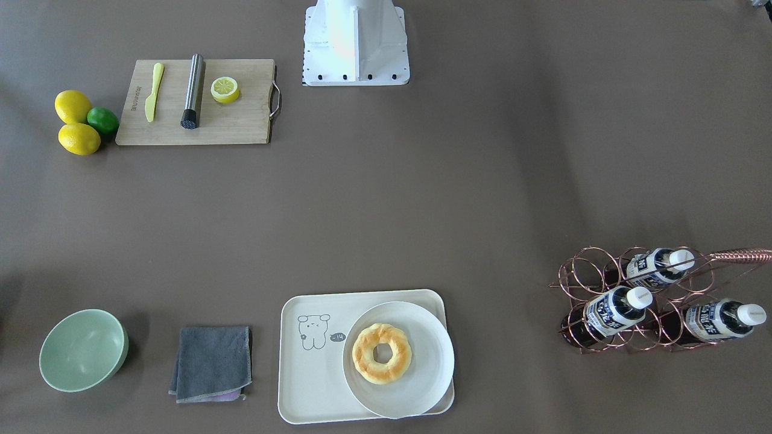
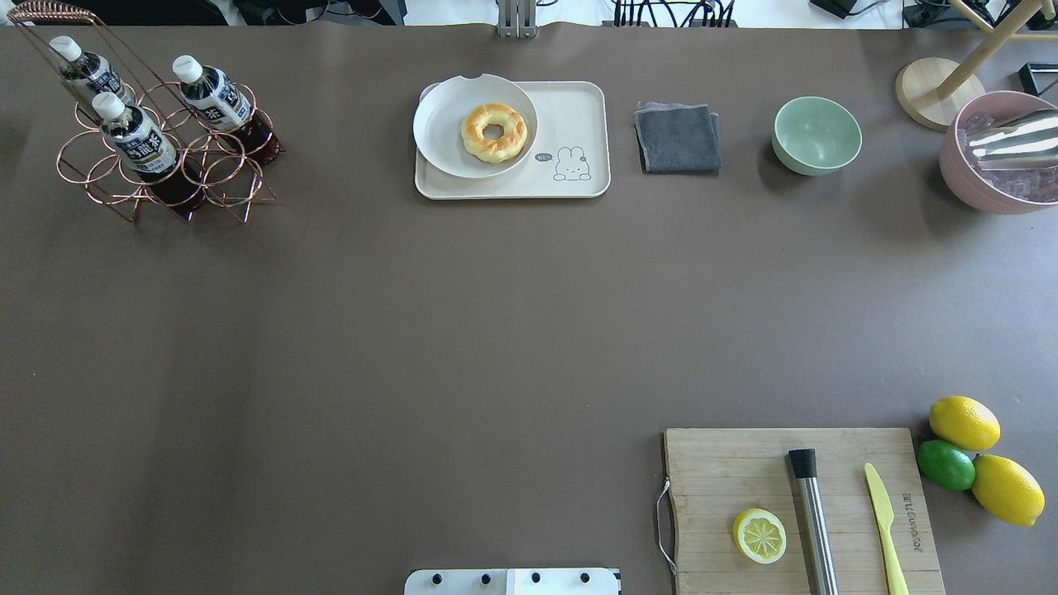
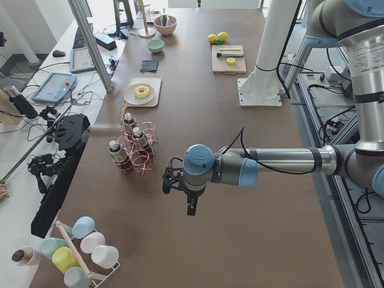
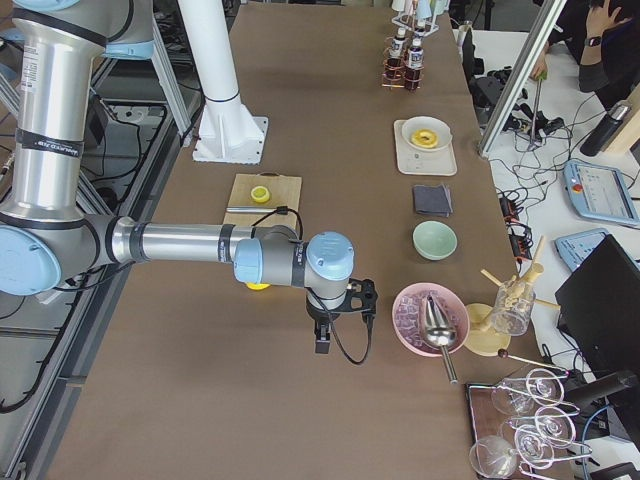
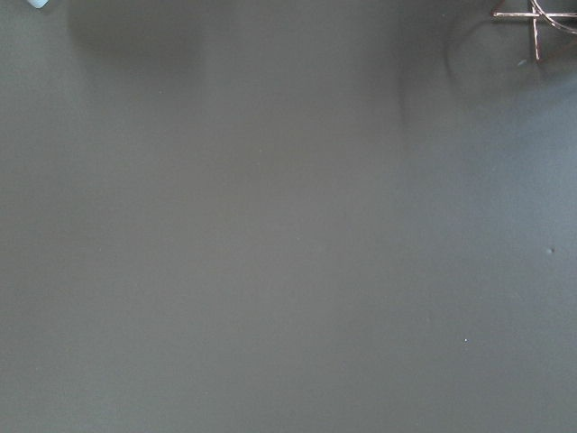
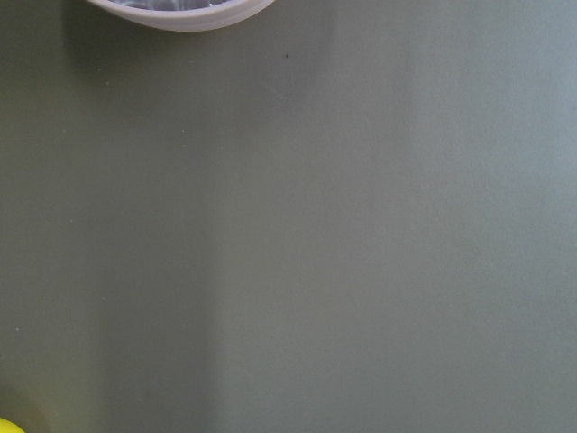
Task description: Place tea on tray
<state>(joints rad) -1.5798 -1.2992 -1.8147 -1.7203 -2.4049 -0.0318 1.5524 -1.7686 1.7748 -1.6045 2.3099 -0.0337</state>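
Tea bottles (image 2: 136,136), three alike with white caps and navy-and-white labels, lean in a copper wire rack (image 2: 186,157) at the far edge of the table on the robot's left. None of them is on the tray (image 2: 579,107), which lies well apart from the rack, at the middle of the far edge. A round white plate (image 2: 434,124) with a ring doughnut (image 2: 493,132) covers the tray's left part and overhangs its rim; the bare part shows the small line drawing (image 2: 570,164).

Beside the tray, toward the robot's right, lie a folded grey cloth (image 2: 678,138), a green bowl (image 2: 817,135) and, farther along, a pink bowl (image 2: 959,178) holding ice and a metal scoop. Near the robot on the same side, a wooden cutting board (image 2: 719,479) carries a lemon half (image 2: 760,535), a steel rod (image 2: 812,521) and a yellow knife (image 2: 884,529). Two lemons (image 2: 964,422) and a lime (image 2: 946,464) sit just beside it.

The left gripper (image 3: 191,207) hangs pointing down over bare table, beyond the rack (its wrist camera catches only a corner of copper wire). The right gripper (image 4: 322,345) hangs likewise over bare table near the pink bowl. Both show only in the side views, so I cannot tell how their fingers stand; neither touches anything.
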